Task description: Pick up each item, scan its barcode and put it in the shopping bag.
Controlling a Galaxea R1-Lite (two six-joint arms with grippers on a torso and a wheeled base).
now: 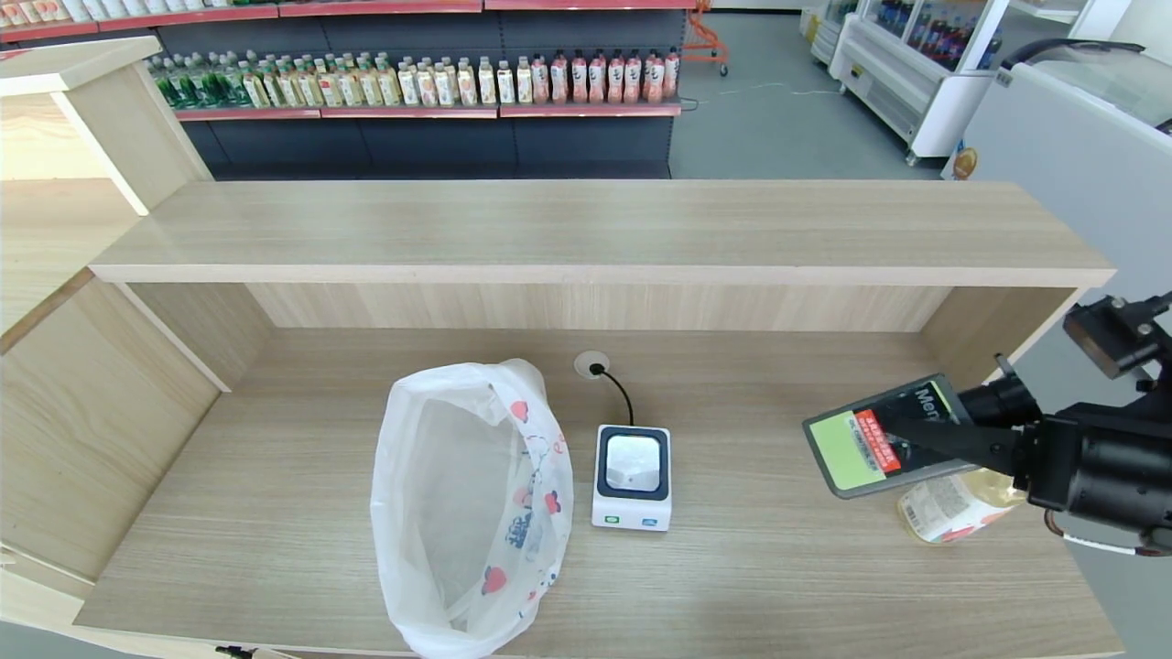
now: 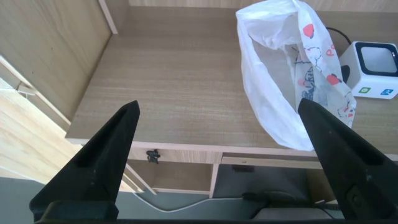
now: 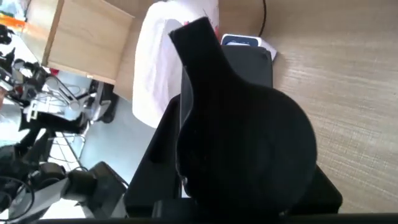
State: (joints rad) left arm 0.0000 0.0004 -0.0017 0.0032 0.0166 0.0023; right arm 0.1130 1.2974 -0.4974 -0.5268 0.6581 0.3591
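My right gripper (image 1: 908, 437) is shut on a flat dark box (image 1: 847, 448) with green and red labels, held above the counter's right end. Its black finger (image 3: 205, 68) lies across the box (image 3: 252, 65) in the right wrist view. Under the box a bottle (image 1: 952, 508) of yellowish liquid lies on the counter. The white barcode scanner (image 1: 632, 476) stands mid-counter, window up, left of the box. A white shopping bag (image 1: 467, 513) with red prints stands open just left of the scanner. My left gripper (image 2: 217, 106) is open and holds nothing, hanging in front of the counter's front edge, near the bag (image 2: 280, 81).
The wooden counter (image 1: 275, 513) has a raised ledge (image 1: 595, 229) at the back and side walls at both ends. A black cable (image 1: 621, 392) runs from the scanner to a hole in the counter. Behind stand shelves of bottles and freezers.
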